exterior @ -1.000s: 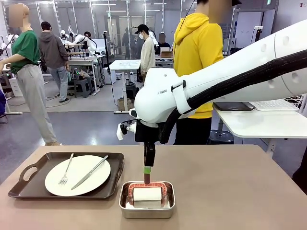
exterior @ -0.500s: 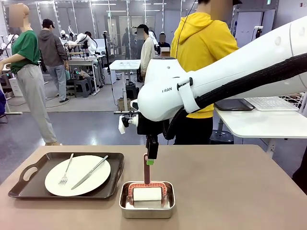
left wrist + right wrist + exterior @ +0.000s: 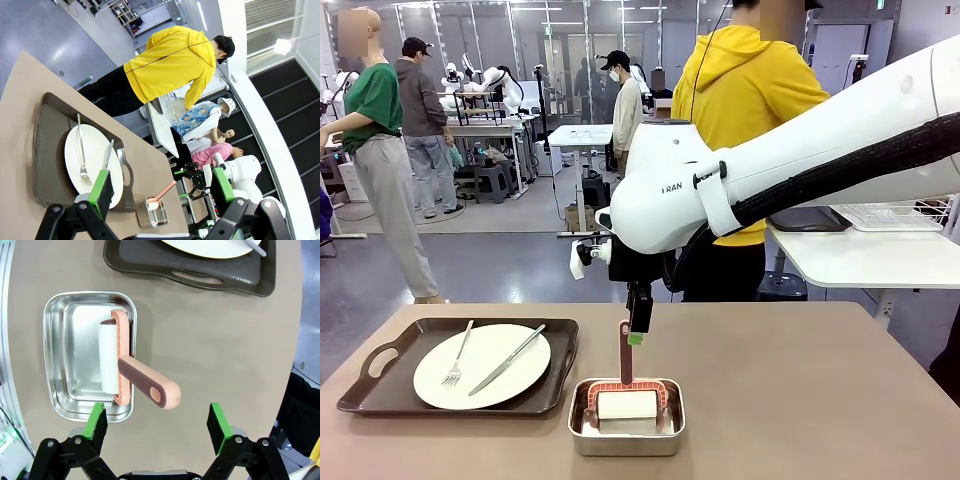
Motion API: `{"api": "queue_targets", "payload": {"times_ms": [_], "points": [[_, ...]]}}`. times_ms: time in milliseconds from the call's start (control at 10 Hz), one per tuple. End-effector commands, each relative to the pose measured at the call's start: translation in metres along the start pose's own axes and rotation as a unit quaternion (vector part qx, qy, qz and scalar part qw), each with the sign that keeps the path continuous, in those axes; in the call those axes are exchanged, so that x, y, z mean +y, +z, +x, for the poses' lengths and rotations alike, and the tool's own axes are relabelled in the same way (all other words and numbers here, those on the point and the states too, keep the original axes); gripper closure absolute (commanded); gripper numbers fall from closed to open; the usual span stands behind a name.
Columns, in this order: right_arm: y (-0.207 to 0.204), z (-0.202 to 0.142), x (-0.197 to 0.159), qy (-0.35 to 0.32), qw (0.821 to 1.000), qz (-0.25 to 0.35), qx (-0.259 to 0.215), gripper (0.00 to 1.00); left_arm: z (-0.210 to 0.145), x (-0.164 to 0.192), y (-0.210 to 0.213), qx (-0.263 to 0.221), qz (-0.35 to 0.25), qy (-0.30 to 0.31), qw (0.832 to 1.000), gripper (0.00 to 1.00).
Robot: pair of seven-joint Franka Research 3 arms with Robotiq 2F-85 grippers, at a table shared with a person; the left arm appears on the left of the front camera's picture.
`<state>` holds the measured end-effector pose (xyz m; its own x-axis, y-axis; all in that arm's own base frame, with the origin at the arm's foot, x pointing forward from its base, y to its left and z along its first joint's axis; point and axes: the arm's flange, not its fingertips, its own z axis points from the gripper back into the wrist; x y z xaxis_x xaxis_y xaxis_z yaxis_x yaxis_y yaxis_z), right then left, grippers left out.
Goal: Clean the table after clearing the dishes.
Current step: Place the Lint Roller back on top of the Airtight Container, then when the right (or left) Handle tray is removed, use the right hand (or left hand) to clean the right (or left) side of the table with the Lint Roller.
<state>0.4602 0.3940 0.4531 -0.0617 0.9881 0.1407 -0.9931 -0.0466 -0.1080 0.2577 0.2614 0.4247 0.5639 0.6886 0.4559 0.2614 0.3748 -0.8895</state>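
On the left of the beige table a dark tray holds a white plate with a fork and a knife. A lint roller with a pink handle stands in a small steel pan. My right gripper hangs open just above and beside the handle tip. In the right wrist view its fingers straddle the handle from above without touching it. My left gripper is open and empty, held level off to the side of the tray.
A person in a yellow hoodie stands at the far edge of the table. A white side table with a wire rack is at the back right. Bare tabletop lies to the right of the pan.
My right gripper has let go of the roller handle and risen a little, shifting slightly right. The roller stays in the pan with its handle upright.
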Motion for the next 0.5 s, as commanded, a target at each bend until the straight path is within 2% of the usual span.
{"api": "queue_targets", "payload": {"times_ms": [0,400], "points": [[-0.0005,0.0028,0.0011,0.004,1.0,0.0,0.002,0.0,0.0006,-0.0026,0.0022,-0.005,-0.009,-0.003,1.0,0.0],[-0.0005,0.0028,0.0011,0.004,1.0,0.0,0.002,0.0,0.0006,-0.0026,0.0022,-0.005,-0.009,-0.003,1.0,0.0]]}}
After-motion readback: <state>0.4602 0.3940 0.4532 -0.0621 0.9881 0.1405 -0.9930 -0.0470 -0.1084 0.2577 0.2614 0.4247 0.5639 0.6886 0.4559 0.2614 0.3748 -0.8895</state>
